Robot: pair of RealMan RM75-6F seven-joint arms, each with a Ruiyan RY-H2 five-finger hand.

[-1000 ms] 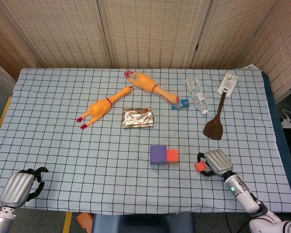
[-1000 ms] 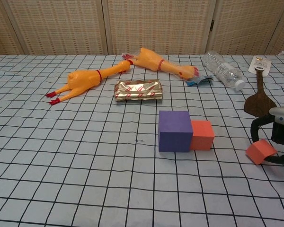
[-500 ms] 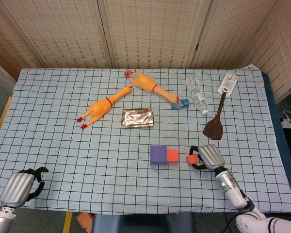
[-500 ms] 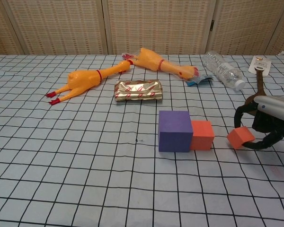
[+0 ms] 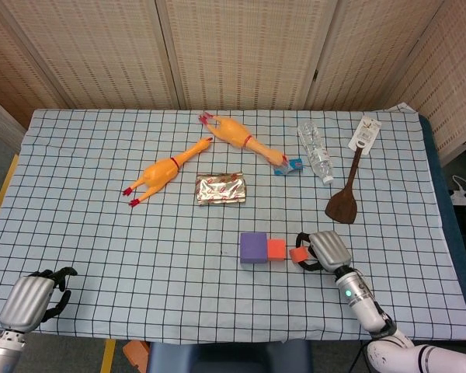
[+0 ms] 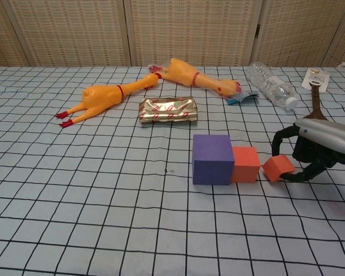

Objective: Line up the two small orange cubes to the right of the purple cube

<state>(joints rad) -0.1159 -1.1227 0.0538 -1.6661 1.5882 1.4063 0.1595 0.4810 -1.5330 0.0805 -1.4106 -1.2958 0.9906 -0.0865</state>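
Observation:
A purple cube (image 5: 254, 247) (image 6: 213, 158) stands near the table's front centre. One small orange cube (image 5: 276, 249) (image 6: 245, 164) sits against its right side. My right hand (image 5: 323, 250) (image 6: 316, 149) holds the second orange cube (image 5: 298, 255) (image 6: 278, 168) between its fingers, tilted and just right of the first one, a small gap apart. Whether it touches the cloth cannot be told. My left hand (image 5: 33, 298) rests at the front left corner with fingers curled and nothing in it; the chest view does not show it.
Two rubber chickens (image 5: 165, 174) (image 5: 245, 140), a foil packet (image 5: 221, 189), a plastic bottle (image 5: 316, 151) and a brown spatula (image 5: 346, 196) lie further back on the checked cloth (image 5: 140, 241).
My right hand has carried the second orange cube leftward, from well right of the pair to just beside the first orange cube. The left hand has not moved.

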